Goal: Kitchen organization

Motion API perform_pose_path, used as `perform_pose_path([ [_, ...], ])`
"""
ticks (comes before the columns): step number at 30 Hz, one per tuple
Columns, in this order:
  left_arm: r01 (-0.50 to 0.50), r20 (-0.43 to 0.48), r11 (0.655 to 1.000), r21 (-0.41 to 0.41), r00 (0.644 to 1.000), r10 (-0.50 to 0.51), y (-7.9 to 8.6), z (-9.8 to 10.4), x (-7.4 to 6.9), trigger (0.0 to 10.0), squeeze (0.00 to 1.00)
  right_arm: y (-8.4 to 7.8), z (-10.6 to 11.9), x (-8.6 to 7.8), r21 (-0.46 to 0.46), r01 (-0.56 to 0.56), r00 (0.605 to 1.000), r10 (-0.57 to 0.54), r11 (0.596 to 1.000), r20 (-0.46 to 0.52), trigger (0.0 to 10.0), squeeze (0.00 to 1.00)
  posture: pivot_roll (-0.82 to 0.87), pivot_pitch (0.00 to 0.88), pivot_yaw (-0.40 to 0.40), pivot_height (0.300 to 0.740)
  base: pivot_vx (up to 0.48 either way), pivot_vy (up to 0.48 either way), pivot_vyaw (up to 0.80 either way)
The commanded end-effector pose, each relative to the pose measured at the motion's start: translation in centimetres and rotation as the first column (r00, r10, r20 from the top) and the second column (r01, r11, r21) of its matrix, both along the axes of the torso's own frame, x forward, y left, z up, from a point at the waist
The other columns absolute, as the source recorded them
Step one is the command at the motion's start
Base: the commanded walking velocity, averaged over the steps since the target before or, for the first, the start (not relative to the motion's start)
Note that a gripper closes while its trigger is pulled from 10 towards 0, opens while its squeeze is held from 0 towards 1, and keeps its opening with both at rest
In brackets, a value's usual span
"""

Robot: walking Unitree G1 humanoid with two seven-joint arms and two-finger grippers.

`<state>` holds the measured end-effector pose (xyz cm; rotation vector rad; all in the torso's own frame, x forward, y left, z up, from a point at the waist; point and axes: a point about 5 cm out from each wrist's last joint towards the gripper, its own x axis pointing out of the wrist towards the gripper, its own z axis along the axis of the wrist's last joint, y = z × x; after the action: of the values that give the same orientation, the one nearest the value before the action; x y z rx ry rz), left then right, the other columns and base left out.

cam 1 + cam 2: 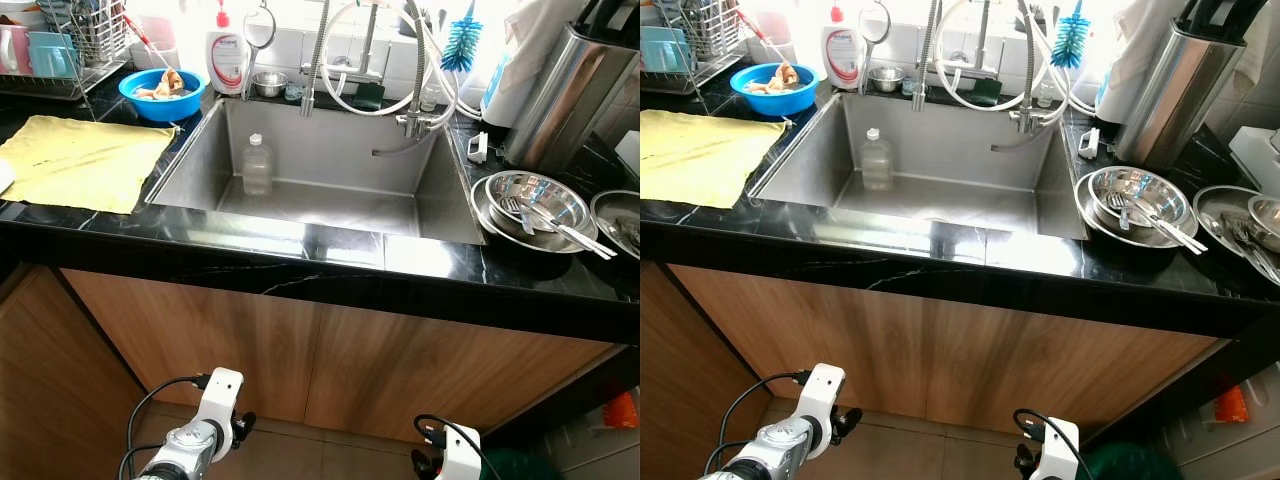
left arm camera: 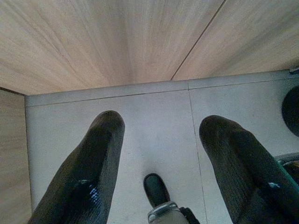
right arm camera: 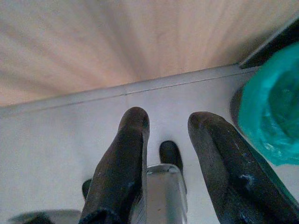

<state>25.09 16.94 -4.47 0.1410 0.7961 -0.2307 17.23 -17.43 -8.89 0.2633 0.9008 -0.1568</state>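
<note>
Standing square to the sink (image 1: 190, 175), both arms hanging low in front of the wooden cabinet doors (image 1: 330, 370) below it. Left gripper (image 2: 161, 158) spread wide, nothing between the fingers, floor tiles beyond. Right gripper (image 3: 166, 154) parted too, narrower gap, also empty, with a teal bag (image 3: 271, 116) close by on the floor.

Risks from here, as a guess: reaching up from this low, with the counter edge overhanging the doors, likely to clip an arm on the way. Clear plastic bottle (image 1: 257, 165) standing upright in the sink near its back-left corner, light-looking and prone to tip if nudged off-centre. Faucet hoses (image 1: 345, 60) looping over the back of the sink, easy to snag. Stacked steel bowls (image 1: 535, 205) right of the sink hold loose utensils (image 1: 565, 232) jutting over the rim, apt to slide off if bumped.

Containers: sink holds just that 1 bottle, contents unclear. Blue bowl (image 1: 150, 104) behind the sink's left corner, food scraps inside. Soap bottle (image 1: 228, 55) next to it. Dish rack (image 1: 75, 45) further left with cups. Yellow cloth (image 1: 80, 160) flat on the counter left of the sink.
</note>
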Motion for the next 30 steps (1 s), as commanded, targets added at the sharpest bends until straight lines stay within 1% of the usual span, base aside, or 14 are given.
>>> perform_pose_path([
  [1, 0.012, 0.012, 1.0, 0.011, 1.0, -0.013, -0.1, 0.2, 0.2, 10.0, 0.0, -0.3, 0.0, -0.2, -0.01, 0.045, 0.999, -0.045, 0.999, 0.008, 10.0, 0.0, 0.04, 0.0, -0.059, 0.74, 0.0, 0.0, 0.0],
  [3, 0.039, 0.025, 0.999, 0.023, 0.999, -0.04, -0.2, 0.3, 0.4, 10.0, 0.0, -0.4, 0.2, 0.1, -0.023, 0.039, 0.999, -0.038, 0.999, 0.037, 10.0, 0.0, 0.04, 0.0, -0.058, 0.74, 0.0, 0.0, 0.0],
  [7, 0.031, 0.059, 0.999, 0.016, 0.998, -0.032, 0.1, 0.8, 0.8, 10.0, 0.0, -0.6, 0.4, 0.3, -0.049, 0.055, 0.996, -0.052, 0.997, 0.068, 10.0, 0.0, 0.03, 0.0, -0.055, 0.74, 0.0, 0.0, 0.0],
  [11, 0.03, 0.119, 0.999, 0.018, 0.992, -0.032, 1.1, 1.5, 1.4, 10.0, 0.0, -0.8, 0.6, 0.5, -0.111, -0.018, 0.996, 0.028, 0.994, 0.087, 10.0, 0.0, 0.03, 0.0, -0.058, 0.74, 0.0, 0.0, 0.0],
  [12, 0.03, 0.119, 0.999, 0.018, 0.992, -0.032, 1.1, 1.5, 1.4, 10.0, 0.0, -0.8, 0.6, 0.5, -0.111, -0.018, 0.996, 0.028, 0.994, 0.087, 10.0, 0.0, 0.03, 0.0, -0.058, 0.74, 0.0, 0.0, 0.0],
  [13, 0.062, 0.132, 0.998, 0.029, 0.989, -0.065, 1.2, 1.5, 1.3, 10.0, 0.0, -0.8, 0.6, 0.5, -0.115, -0.01, 0.996, 0.021, 0.993, 0.092, 10.0, 0.0, 0.03, 0.0, -0.058, 0.74, 0.0, 0.0, 0.0],
  [17, 0.043, 0.187, 0.998, 0.035, 0.981, -0.049, 2.3, 2.0, 1.4, 10.0, 0.0, -0.8, 0.7, 0.4, -0.104, 0.039, 0.993, -0.026, 0.994, 0.118, 10.0, 0.0, 0.03, 0.0, -0.058, 0.74, 0.0, 0.0, 0.0],
  [19, 0.024, 0.216, 0.999, 0.033, 0.976, -0.031, 2.9, 2.3, 1.4, 10.0, 0.0, -2.5, 2.0, 1.4, -0.138, 0.066, 0.969, -0.03, 0.988, 0.247, 10.0, 0.0, 0.03, 0.0, -0.058, 0.74, 0.0, 0.0, 0.0],
  [20, 0.021, 0.242, 0.999, 0.034, 0.97, -0.029, 3.4, 2.6, 1.5, 10.0, 0.0, -4.2, 3.9, 2.0, -0.182, 0.085, 0.925, -0.01, 0.98, 0.381, 10.0, 0.0, 0.03, 0.0, -0.058, 0.74, 0.0, 0.0, 0.0],
  [21, 0.022, 0.26, 0.999, 0.038, 0.965, -0.031, 3.7, 2.8, 1.5, 10.0, 0.0, -4.5, 4.5, 1.8, -0.191, 0.094, 0.911, -0.007, 0.977, 0.413, 10.0, 0.0, 0.03, 0.0, -0.056, 0.74, 0.0, 0.0, 0.0],
  [22, 0.022, 0.26, 0.999, 0.038, 0.965, -0.031, 3.7, 2.8, 1.5, 10.0, 0.0, -4.5, 4.5, 1.8, -0.191, 0.094, 0.911, -0.007, 0.977, 0.413, 10.0, 0.0, 0.03, 0.0, -0.056, 0.74, 0.0, 0.0, 0.0],
  [23, 0.023, 0.288, 0.999, 0.045, 0.957, -0.035, 4.1, 3.1, 1.4, 10.0, 0.0, -4.8, 5.0, 1.4, -0.201, 0.102, 0.898, -0.003, 0.974, 0.44, 10.0, 0.0, 0.02, 0.0, -0.055, 0.74, 0.0, 0.0, 0.0],
  [25, 0.019, 0.313, 0.999, 0.048, 0.949, -0.033, 4.5, 3.4, 1.5, 10.0, 0.0, -4.9, 5.2, 1.0, -0.205, 0.104, 0.893, 0.0, 0.973, 0.451, 10.0, 0.0, 0.02, 0.0, -0.056, 0.74, 0.0, 0.0, 0.0],
  [30, 0.008, 0.4, 0.999, 0.047, 0.916, -0.026, 5.4, 4.4, 1.4, 10.0, 0.0, -5.0, 6.4, -0.7, -0.213, 0.126, 0.867, -0.003, 0.969, 0.498, 10.0, 0.0, 0.02, 0.0, -0.055, 0.74, 0.0, 0.0, 0.0],
])
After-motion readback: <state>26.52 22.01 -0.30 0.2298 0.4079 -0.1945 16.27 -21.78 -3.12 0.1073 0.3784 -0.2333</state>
